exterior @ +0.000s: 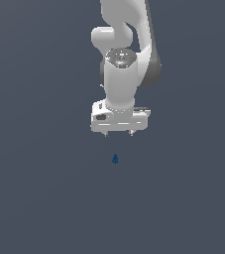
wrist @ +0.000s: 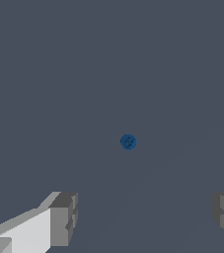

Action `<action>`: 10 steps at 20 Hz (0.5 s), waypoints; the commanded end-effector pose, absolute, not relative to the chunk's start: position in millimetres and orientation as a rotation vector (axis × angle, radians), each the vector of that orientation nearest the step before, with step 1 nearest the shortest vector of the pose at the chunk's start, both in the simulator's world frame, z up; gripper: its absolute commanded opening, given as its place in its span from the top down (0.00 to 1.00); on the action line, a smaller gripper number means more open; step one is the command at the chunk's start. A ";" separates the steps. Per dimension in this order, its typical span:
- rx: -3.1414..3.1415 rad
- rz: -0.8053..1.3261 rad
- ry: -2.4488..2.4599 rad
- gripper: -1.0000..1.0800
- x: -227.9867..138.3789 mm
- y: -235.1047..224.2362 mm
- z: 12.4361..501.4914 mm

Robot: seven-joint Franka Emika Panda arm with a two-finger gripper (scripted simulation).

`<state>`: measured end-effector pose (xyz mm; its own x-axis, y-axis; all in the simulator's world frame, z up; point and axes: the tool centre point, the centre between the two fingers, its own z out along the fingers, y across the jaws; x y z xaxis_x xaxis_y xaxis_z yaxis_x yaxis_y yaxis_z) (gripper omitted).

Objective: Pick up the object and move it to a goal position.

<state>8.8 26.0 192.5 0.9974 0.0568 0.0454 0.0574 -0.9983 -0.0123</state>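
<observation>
The white Panda gripper (exterior: 118, 134) hangs with its grey-padded fingers (wrist: 64, 217) spread wide apart, holding nothing. The tiny dark blue rounded lump (exterior: 115, 158) lies below it on the plain grey counter (exterior: 39, 198), untouched.

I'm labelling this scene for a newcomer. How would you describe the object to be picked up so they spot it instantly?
Find the white arm's end effector, open and pointing down. Just below it, untouched, sits the object: a tiny dark blue lump, the only coloured speck on the plain grey floor.
</observation>
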 end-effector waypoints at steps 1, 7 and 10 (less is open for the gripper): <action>-3.126 -0.070 -0.089 0.04 8.8 26.0 192.5; -3.118 -0.073 -0.061 0.04 8.6 35.6 192.4; -3.114 -0.075 -0.041 0.04 8.1 40.3 193.3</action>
<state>8.3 38.1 192.8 0.9983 0.0324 0.0475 0.0336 -0.9992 -0.0238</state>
